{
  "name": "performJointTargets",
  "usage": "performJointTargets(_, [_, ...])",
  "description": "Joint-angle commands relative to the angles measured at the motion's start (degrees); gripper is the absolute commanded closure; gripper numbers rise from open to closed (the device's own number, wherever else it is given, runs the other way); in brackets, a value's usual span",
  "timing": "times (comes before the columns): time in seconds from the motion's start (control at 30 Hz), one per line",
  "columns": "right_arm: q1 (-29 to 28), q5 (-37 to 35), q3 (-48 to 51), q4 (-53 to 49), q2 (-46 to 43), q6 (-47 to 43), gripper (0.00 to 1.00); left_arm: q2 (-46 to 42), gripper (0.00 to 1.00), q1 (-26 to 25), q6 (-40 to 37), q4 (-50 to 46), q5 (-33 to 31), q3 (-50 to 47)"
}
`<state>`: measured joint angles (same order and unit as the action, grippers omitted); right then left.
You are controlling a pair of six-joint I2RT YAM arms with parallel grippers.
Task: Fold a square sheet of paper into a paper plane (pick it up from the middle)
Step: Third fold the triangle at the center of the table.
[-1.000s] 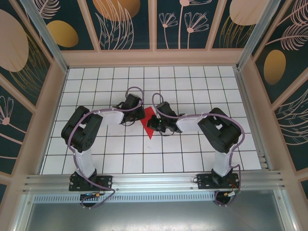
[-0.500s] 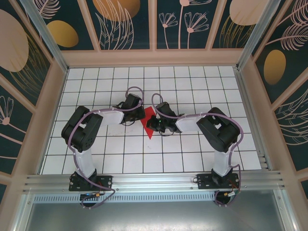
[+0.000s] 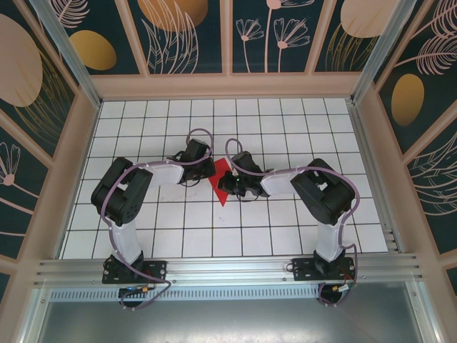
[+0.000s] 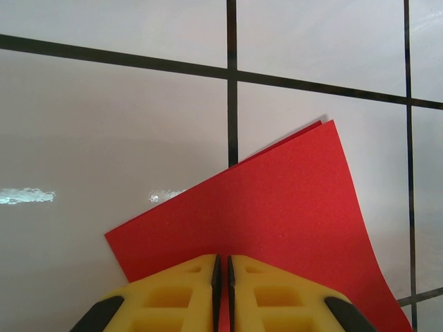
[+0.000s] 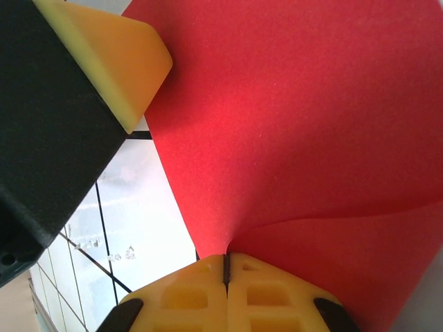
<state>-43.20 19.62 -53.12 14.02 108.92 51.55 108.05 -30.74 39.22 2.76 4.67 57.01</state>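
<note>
The square sheet of paper (image 3: 222, 187) is a folded red shape lying between the two grippers at the table's middle, one point toward me. In the left wrist view it (image 4: 277, 207) shows two layers at its far corner. My left gripper (image 4: 222, 266) is slightly open at its near edge, with red showing between the pads. My right gripper (image 5: 225, 261) is shut on a curled fold of the paper (image 5: 297, 124), which rises away from the fingertips. The left gripper's yellow fingertip (image 5: 118, 62) sits at the paper's far side. From above, the left gripper (image 3: 208, 171) and right gripper (image 3: 227, 184) flank the paper. A paper plane is out of view.
The white gridded table (image 3: 285, 121) runs to raised walls on three sides. Both arms bend inward from their bases on the aluminium rail (image 3: 228, 271) at the near edge.
The right arm's elbow has crept slightly left. The paper and both grippers stay where they were.
</note>
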Motion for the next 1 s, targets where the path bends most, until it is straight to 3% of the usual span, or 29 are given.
performJointTargets(0.0, [0.4, 0.7, -0.9, 2.2, 1.2, 0.7, 1.00, 1.9, 0.84, 0.2, -0.7, -1.4, 1.2, 0.4])
performJointTargets(0.97, [0.8, 1.9, -1.0, 3.9, 2.6, 1.6, 1.00, 1.9, 0.84, 0.2, -0.7, -1.1, 2.0, 0.4])
